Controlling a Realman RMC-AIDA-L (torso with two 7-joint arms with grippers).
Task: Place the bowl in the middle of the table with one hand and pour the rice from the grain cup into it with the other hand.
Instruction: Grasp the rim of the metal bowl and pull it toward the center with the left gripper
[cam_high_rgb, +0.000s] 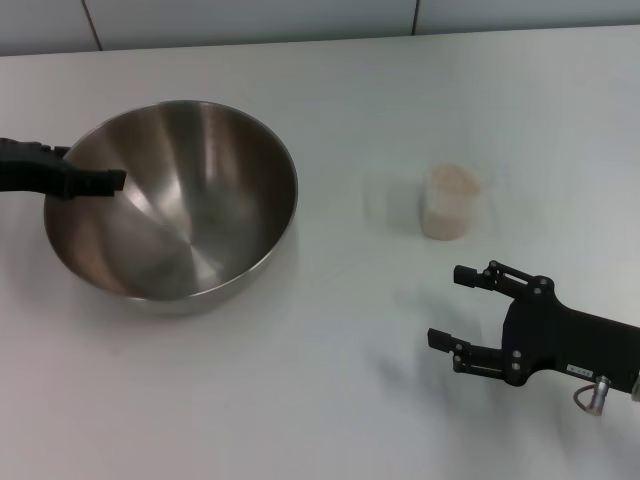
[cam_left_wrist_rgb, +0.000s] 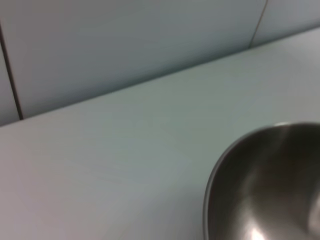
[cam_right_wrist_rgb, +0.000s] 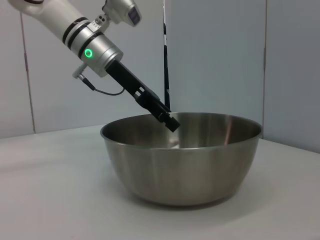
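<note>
The white desk (cam_high_rgb: 330, 400) fills the space in front of the robot, running back to a pale panelled wall (cam_high_rgb: 250, 20). The bowl (cam_high_rgb: 175, 200) sits on the robot's left half of the desk, upright, its shiny inside bare; in the right wrist view it (cam_right_wrist_rgb: 182, 160) stands flat on its base, and in the left wrist view only part of its rim and inner wall (cam_left_wrist_rgb: 265, 190) shows at the corner. The left arm (cam_right_wrist_rgb: 75, 27) reaches in from the left, and its left pincer (cam_high_rgb: 95, 183) lies over the far-left rim of the bowl, with the dark tip inside the rim; from the right wrist view the tip (cam_right_wrist_rgb: 167, 120) dips just over the far rim, but whether it has the rim nipped I cannot tell. The right pincer (cam_high_rgb: 455, 308) hangs over the near-right part of the desk, its two fingers spread wide apart with nothing between them, pointing towards the left. The cup (cam_high_rgb: 450, 203) stands upright on the desk to the right of the bowl, well apart from it, and beyond the right pincer, with a clear gap between the two. Inside the cup the rice (cam_high_rgb: 455, 180) shows as a pale mass filling it near to the top.
</note>
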